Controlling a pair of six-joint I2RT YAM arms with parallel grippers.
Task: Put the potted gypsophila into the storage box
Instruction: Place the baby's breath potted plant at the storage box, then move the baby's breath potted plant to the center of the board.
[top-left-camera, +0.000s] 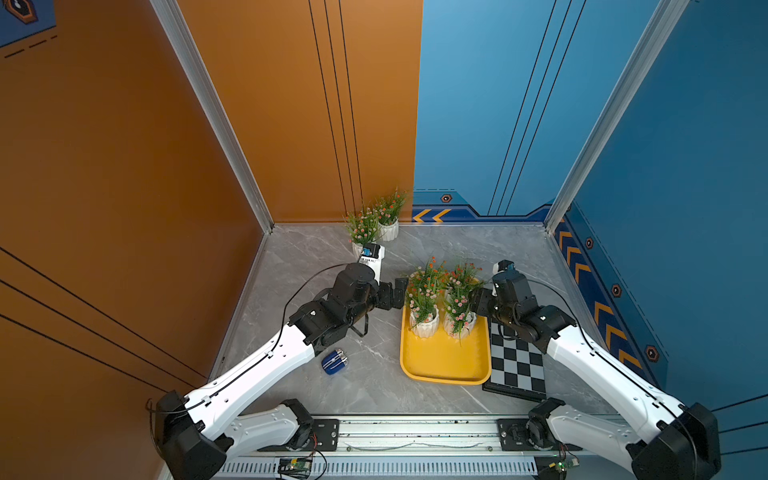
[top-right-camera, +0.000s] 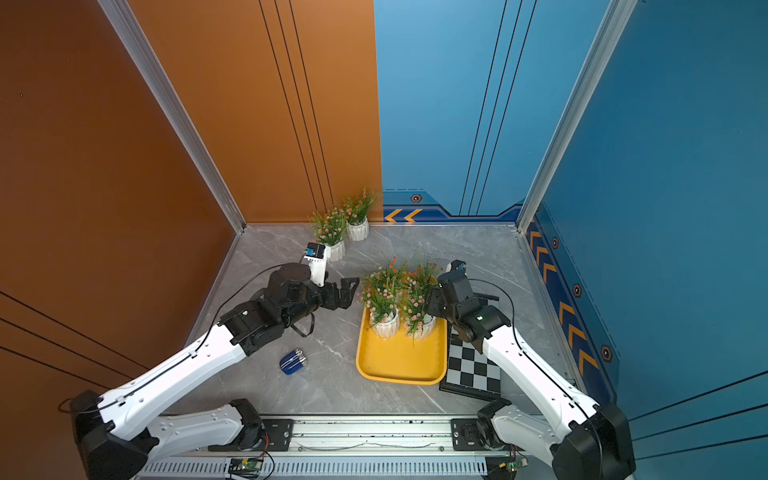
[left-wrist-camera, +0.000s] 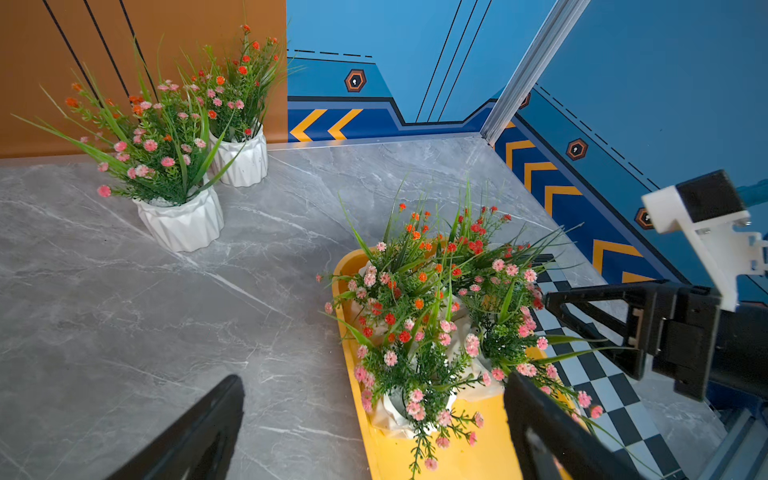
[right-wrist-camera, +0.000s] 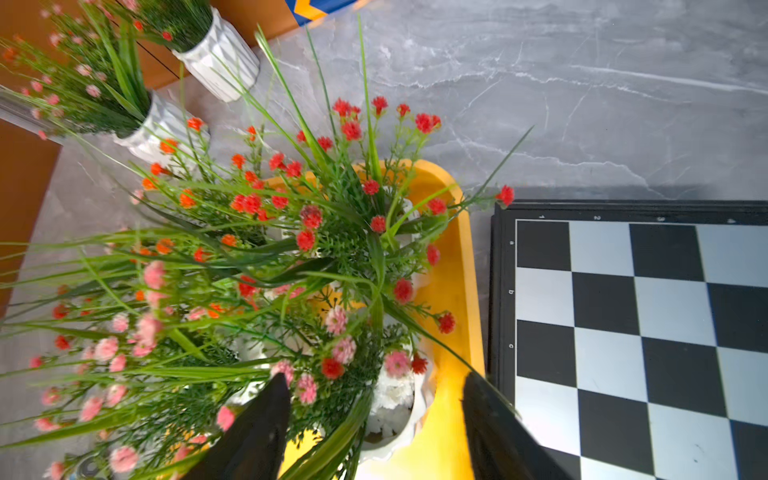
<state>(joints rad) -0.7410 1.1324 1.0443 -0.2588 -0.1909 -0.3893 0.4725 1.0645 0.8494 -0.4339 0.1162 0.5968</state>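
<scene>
white arms (top-left-camera: 249, 374) are extended from the near edge. four potted gypsophila (top-left-camera: 424, 328) are set upright at the far end of the storage box (top-left-camera: 444, 365). the right hand (right-wrist-camera: 374, 376) is parted around a right pot (right-wrist-camera: 390, 407), not gripping it. the left hand (top-right-camera: 351, 293) is spread wide and empty.

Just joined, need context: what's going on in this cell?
Four flower pots stand in the yellow tray. The right gripper is at a right-hand one, jaws apart on either side of it. The left gripper is open and empty beside the tray. Two more pots wait at the far end of the table.
</scene>
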